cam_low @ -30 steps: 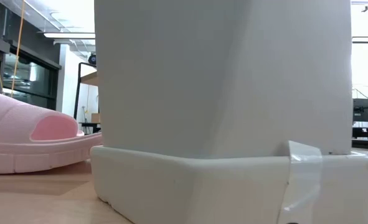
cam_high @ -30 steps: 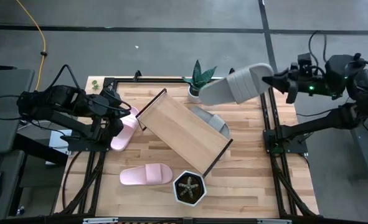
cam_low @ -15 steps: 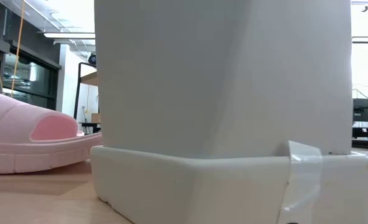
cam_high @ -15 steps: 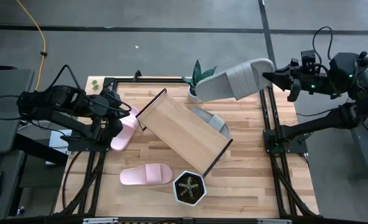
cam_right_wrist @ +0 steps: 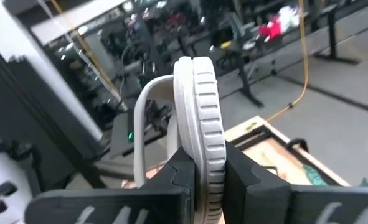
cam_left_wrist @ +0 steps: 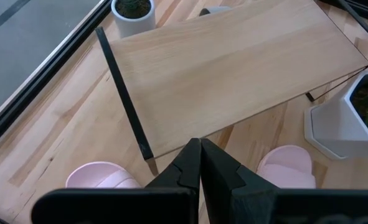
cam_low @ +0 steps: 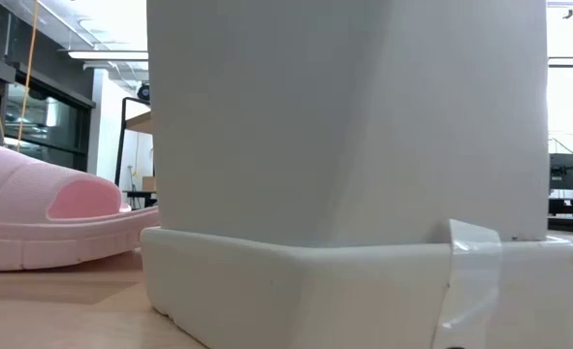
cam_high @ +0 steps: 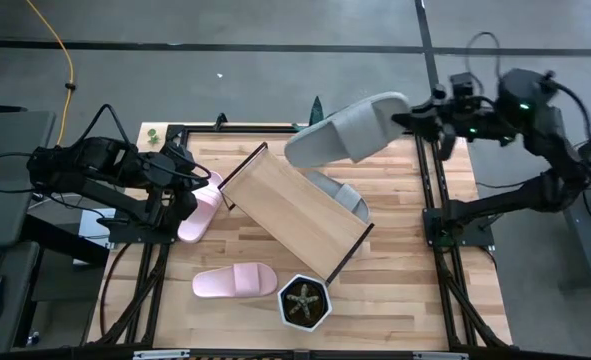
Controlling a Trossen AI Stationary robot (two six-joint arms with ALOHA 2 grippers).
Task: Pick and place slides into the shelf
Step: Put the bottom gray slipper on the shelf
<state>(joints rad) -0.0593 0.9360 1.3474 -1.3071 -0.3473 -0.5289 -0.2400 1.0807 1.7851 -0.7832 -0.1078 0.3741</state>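
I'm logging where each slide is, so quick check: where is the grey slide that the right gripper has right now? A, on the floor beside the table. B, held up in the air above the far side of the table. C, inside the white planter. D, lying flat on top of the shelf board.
B: the right gripper is clamped on one end of the grey slide, which hangs in the air above the far end of the shelf.

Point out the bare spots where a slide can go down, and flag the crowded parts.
The shelf top is bare throughout. Open tabletop lies right of the shelf, beyond the hexagonal planter. It is crowded at the left edge, where the left claw waits by a pink slide, and at the back, where the right claw holds a grey slide aloft.
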